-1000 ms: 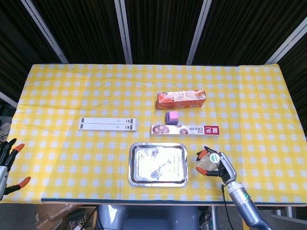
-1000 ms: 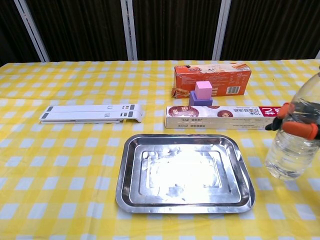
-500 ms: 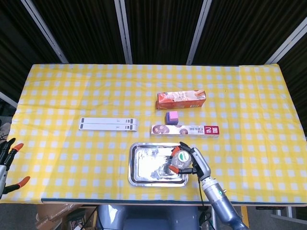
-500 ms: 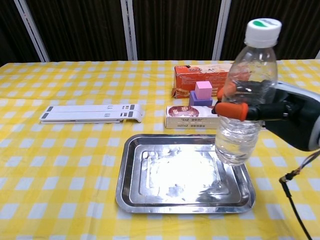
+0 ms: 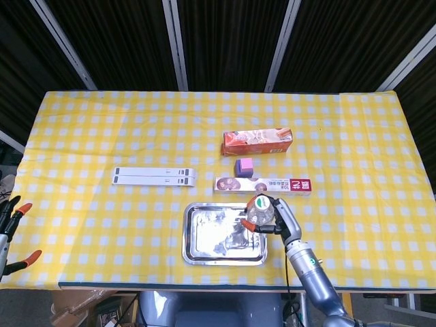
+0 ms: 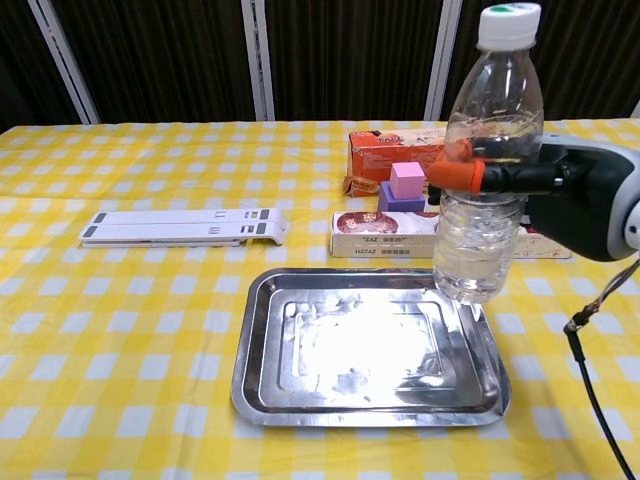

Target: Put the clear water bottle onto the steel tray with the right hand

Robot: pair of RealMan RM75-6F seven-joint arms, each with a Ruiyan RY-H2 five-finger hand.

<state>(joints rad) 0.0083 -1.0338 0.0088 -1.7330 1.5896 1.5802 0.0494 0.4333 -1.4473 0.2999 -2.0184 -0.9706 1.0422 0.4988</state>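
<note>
Head view: my right hand [image 5: 276, 216] is gripping the clear water bottle [image 5: 259, 210] upright, hanging over the right edge of the steel tray [image 5: 225, 233]. Half a second ago the bottle was sitting lower in frame, over the tray's right half; now it is reading further up, toward the tray's far right corner, near the long foil box [image 5: 263, 184]. A second ago it was off to the right of the tray over the tablecloth [image 5: 102, 136]. My left hand [image 5: 10, 228] is showing at the frame's left edge, fingers spread, holding nothing, and is sitting about where it was. The tray is holding nothing I can make out, only glare and reflections. The orange box [image 5: 257, 142], purple cube [image 5: 244, 166] and white folding stand [image 5: 154, 176] are unmoved.

Chest view: I am holding the clear water bottle [image 6: 488, 165] with orange-tipped fingers [image 6: 462, 176] wrapped round its middle, right hand [image 6: 580, 200] behind it. The bottle is riding higher than half a second ago, cap near the top of frame, base above the steel tray [image 6: 368, 345] at its right rear, not touching. Clear liquid is filling the lower part of the bottle. The white cap is on. The tray interior is showing only bright reflections. The left hand is out of this frame.
</note>
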